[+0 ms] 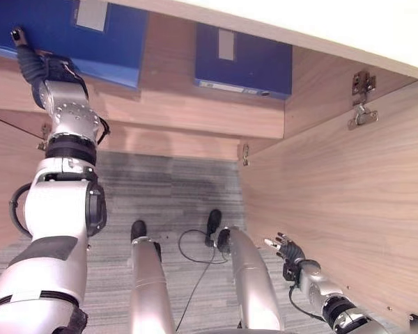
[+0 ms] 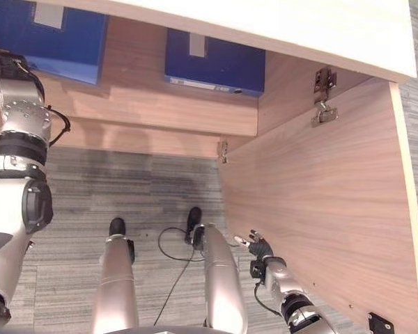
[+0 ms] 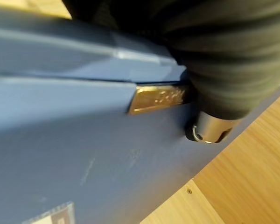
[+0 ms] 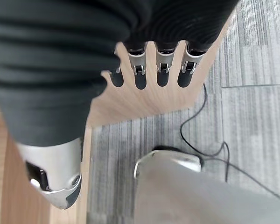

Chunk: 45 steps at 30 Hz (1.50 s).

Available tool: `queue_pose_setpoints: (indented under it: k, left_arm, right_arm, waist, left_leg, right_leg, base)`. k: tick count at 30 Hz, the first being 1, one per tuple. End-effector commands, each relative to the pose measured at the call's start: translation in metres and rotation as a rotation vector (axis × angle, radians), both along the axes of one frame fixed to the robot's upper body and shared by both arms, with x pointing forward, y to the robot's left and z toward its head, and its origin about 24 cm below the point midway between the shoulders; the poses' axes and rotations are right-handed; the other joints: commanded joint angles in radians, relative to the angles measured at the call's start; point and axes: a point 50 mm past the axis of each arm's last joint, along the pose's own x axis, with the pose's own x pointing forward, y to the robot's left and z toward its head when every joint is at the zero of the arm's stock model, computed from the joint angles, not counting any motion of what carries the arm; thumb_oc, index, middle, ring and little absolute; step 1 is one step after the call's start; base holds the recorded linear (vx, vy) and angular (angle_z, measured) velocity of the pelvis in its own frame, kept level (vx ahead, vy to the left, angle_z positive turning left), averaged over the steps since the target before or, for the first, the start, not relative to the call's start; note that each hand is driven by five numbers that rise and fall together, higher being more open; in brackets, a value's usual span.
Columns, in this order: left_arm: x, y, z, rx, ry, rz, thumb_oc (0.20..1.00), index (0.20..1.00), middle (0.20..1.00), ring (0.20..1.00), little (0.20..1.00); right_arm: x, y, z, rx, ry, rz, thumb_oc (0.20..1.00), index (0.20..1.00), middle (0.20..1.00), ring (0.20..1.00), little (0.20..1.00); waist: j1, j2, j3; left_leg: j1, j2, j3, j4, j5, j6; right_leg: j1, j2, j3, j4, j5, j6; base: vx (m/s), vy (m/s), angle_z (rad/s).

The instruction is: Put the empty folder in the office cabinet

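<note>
Cabinet (image 1: 216, 122) open, and two blue folders lie on its wooden shelf: the left folder (image 1: 90, 35) with the left hand (image 1: 31, 66) up against its near edge, the right folder (image 1: 244, 62) lying apart by the side wall. Left hand's fingers are closed over the folder's edge, gripping it. Close in, the left wrist view adds a gold metal tab (image 3: 161, 98) on the folder's blue cover. Cabinet door (image 2: 327, 216) is swung wide on its hinge (image 2: 322, 94). Low beside that door, right hand (image 1: 287, 249) hangs with fingers straight and relaxed, empty; its wrist view shows those fingers (image 4: 162, 70) against the wood, grey carpet (image 4: 252, 116) beneath.
</note>
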Motion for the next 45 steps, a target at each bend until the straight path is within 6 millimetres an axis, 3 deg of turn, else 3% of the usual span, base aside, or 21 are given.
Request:
queue_pose_setpoints:
  k: [1, 9, 20, 22, 24, 26, 28, 29, 30, 31, 35, 39, 45]
  left_arm:
    - [-0.011, 0.010, 0.036, 0.052, -0.102, 0.025, 0.200, 0.200, 0.200, 0.200, 0.200]
    - [-0.011, 0.009, 0.049, 0.065, -0.089, 0.017, 0.200, 0.200, 0.200, 0.200, 0.200]
    - [0.001, -0.022, 0.055, 0.032, -0.128, -0.080, 0.200, 0.200, 0.200, 0.200, 0.200]
    - [0.002, -0.026, 0.049, 0.003, -0.137, -0.093, 0.200, 0.200, 0.200, 0.200, 0.200]
    - [0.002, -0.027, 0.050, 0.003, -0.138, -0.093, 0.200, 0.200, 0.200, 0.200, 0.200]
    - [0.001, -0.031, 0.057, -0.004, -0.170, -0.100, 0.200, 0.200, 0.200, 0.200, 0.200]
    - [0.001, -0.032, 0.058, -0.014, -0.187, -0.102, 0.200, 0.200, 0.200, 0.200, 0.200]
    - [-0.002, -0.034, 0.065, 0.004, -0.204, -0.095, 0.200, 0.200, 0.200, 0.200, 0.200]
    - [-0.004, -0.028, 0.064, -0.004, -0.212, -0.078, 0.200, 0.200, 0.200, 0.200, 0.200]
    - [-0.005, -0.027, 0.065, -0.021, -0.219, -0.066, 0.200, 0.200, 0.200, 0.200, 0.200]
    - [-0.004, -0.030, 0.064, -0.032, -0.236, -0.077, 0.200, 0.200, 0.200, 0.200, 0.200]
    - [0.002, -0.028, 0.042, -0.064, -0.190, -0.081, 0.200, 0.200, 0.200, 0.200, 0.200]
    - [0.003, -0.032, 0.041, -0.059, -0.193, -0.092, 0.200, 0.200, 0.200, 0.200, 0.200]
  right_arm:
    - [-0.004, -0.026, 0.007, -0.021, -0.039, -0.096, 1.000, 1.000, 1.000, 1.000, 1.000]
    - [0.001, -0.031, 0.011, -0.037, -0.059, -0.112, 1.000, 1.000, 1.000, 1.000, 1.000]
    - [-0.017, -0.049, -0.001, -0.130, 0.050, -0.109, 1.000, 1.000, 1.000, 1.000, 1.000]
    - [-0.023, -0.060, -0.001, -0.152, 0.064, -0.130, 1.000, 1.000, 1.000, 1.000, 1.000]
    - [-0.020, -0.067, 0.003, -0.177, 0.054, -0.138, 1.000, 1.000, 1.000, 1.000, 1.000]
    - [-0.007, -0.076, 0.015, -0.206, 0.017, -0.159, 1.000, 1.000, 1.000, 1.000, 1.000]
    - [-0.006, -0.075, 0.016, -0.205, 0.013, -0.159, 1.000, 1.000, 1.000, 1.000, 1.000]
    - [-0.010, -0.074, 0.012, -0.234, 0.039, -0.138, 1.000, 1.000, 1.000, 1.000, 1.000]
    - [-0.003, -0.071, 0.014, -0.238, 0.030, -0.138, 1.000, 1.000, 1.000, 1.000, 1.000]
    - [0.000, -0.067, 0.015, -0.237, 0.022, -0.128, 1.000, 1.000, 1.000, 1.000, 1.000]
    - [-0.001, -0.061, 0.012, -0.203, 0.017, -0.144, 1.000, 1.000, 1.000, 1.000, 1.000]
    - [-0.013, -0.048, -0.002, -0.168, 0.070, -0.120, 1.000, 1.000, 1.000, 1.000, 1.000]
    - [-0.018, -0.047, -0.007, -0.165, 0.100, -0.127, 1.000, 1.000, 1.000, 1.000, 1.000]
  waist:
    - [-0.023, 0.040, -0.012]
    - [-0.037, 0.050, -0.005]
    - [-0.052, 0.069, -0.020]
    - [-0.059, 0.067, -0.011]
    - [-0.052, 0.059, 0.021]
    - [-0.033, 0.041, 0.057]
    - [-0.025, 0.034, 0.061]
    - [0.002, 0.021, 0.095]
    - [0.028, 0.019, 0.149]
    - [0.040, 0.017, 0.176]
    - [0.029, 0.008, 0.145]
    - [0.005, 0.010, 0.056]
    - [-0.004, 0.008, 0.036]
  left_leg:
    - [-0.037, -0.027, 0.008, 0.041, -0.027, 0.100]
    - [-0.131, -0.033, 0.014, 0.119, -0.060, 0.111]
    - [-0.120, -0.035, 0.023, 0.014, -0.023, 0.110]
    - [-0.057, -0.030, 0.040, -0.021, -0.022, 0.098]
    - [-0.069, -0.036, 0.038, 0.001, 0.012, 0.084]
    - [-0.108, -0.036, 0.014, 0.028, 0.127, 0.033]
    - [-0.102, -0.015, -0.001, -0.065, 0.156, 0.018]
    - [-0.025, 0.099, -0.044, -0.381, 0.305, -0.002]
    - [0.084, 0.202, -0.030, -0.565, 0.367, -0.009]
    - [0.118, 0.205, -0.028, -0.585, 0.393, -0.024]
    - [0.075, 0.165, -0.021, -0.536, 0.401, -0.027]
    - [-0.013, 0.112, -0.021, -0.434, 0.341, -0.010]
    - [-0.043, 0.077, -0.006, -0.366, 0.277, 0.019]
  right_leg:
    - [0.040, 0.030, 0.040, 0.080, -0.141, 0.071]
    - [-0.055, 0.021, 0.047, 0.152, -0.159, 0.073]
    - [-0.072, 0.029, 0.061, 0.087, -0.135, 0.064]
    - [-0.010, 0.036, 0.081, 0.034, -0.140, 0.047]
    - [0.013, 0.032, 0.083, 0.026, -0.140, 0.039]
    - [0.039, 0.037, 0.088, 0.003, -0.132, 0.033]
    - [0.067, 0.037, 0.093, -0.021, -0.137, 0.041]
    - [0.165, 0.051, 0.129, -0.048, -0.167, 0.087]
    - [0.192, 0.071, 0.158, -0.041, -0.183, 0.109]
    - [0.184, 0.085, 0.172, -0.014, -0.188, 0.115]
    - [0.164, 0.072, 0.179, -0.031, -0.162, 0.122]
    - [0.176, 0.042, 0.203, -0.099, -0.113, 0.141]
    - [0.216, 0.011, 0.210, -0.179, -0.055, 0.172]
  base:
    - [0.02, 0.030, -0.04]
    - [0.01, 0.018, -0.02]
    - [0.01, -0.025, 0.01]
    - [-0.02, -0.004, 0.01]
    - [-0.05, 0.011, -0.03]
    - [-0.03, 0.045, -0.08]
    - [0.11, 0.110, -0.27]
    - [0.21, 0.416, -0.15]
    - [0.30, 0.495, -0.16]
    - [0.13, 0.277, -0.51]
    - [0.11, 0.052, -0.33]
    - [0.14, 0.097, -0.01]
    - [0.10, 0.123, 0.08]
